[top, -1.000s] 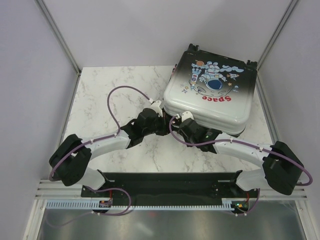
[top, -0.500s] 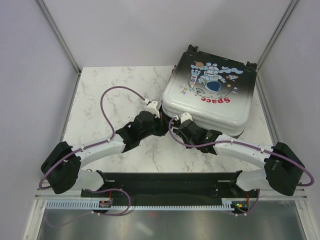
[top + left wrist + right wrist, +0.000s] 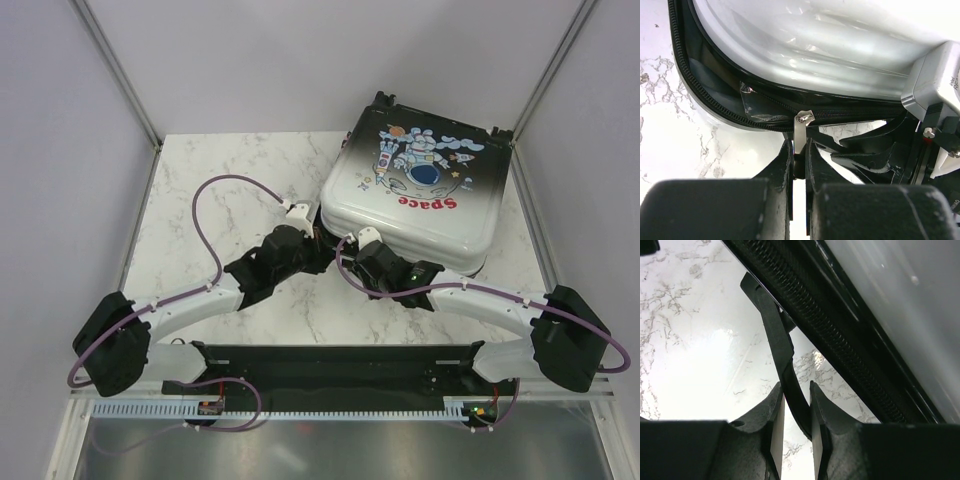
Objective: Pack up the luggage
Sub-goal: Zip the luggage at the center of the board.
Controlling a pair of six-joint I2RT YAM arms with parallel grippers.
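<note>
L gripper [image 3: 799, 152] dragged zip pull [image 3: 800, 131] left, L elbow [image 3: 110, 345] swung outward.

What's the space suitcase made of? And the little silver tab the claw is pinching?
The suitcase looks like hard, glossy plastic: light glints off its smooth shell. The tab, pinched by the left claw, is probably shiny metal: it is silvery with a bright glint.
</note>
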